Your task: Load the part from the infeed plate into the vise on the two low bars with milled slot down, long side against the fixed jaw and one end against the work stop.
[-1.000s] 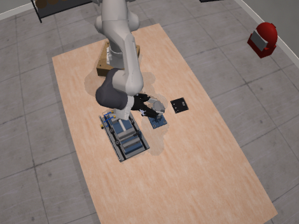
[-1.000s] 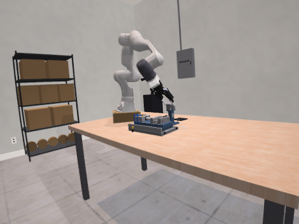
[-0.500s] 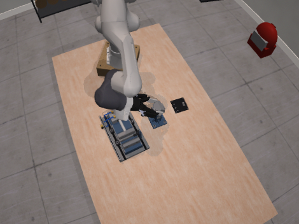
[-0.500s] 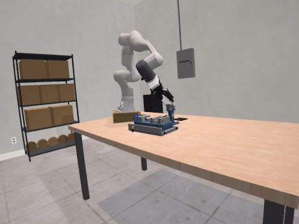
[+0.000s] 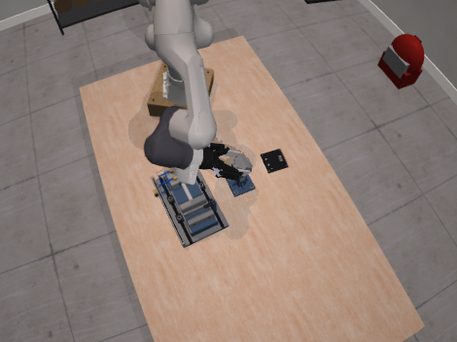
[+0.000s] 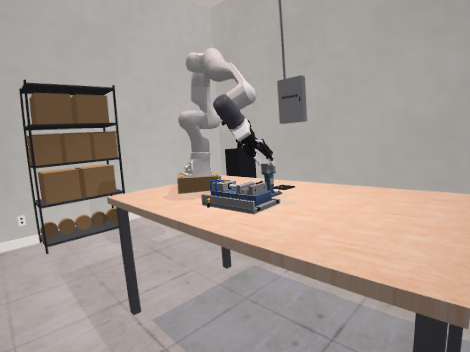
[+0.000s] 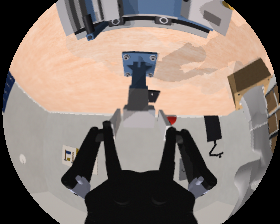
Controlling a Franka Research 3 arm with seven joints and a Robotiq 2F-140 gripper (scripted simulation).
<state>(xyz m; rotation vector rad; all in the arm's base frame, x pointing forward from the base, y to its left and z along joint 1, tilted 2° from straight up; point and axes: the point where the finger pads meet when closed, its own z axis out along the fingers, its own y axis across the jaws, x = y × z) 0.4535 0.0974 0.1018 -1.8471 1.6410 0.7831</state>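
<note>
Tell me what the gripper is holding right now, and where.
Nothing: the gripper is open, its fingers flanking the part, which rests in the V-block.
</note>
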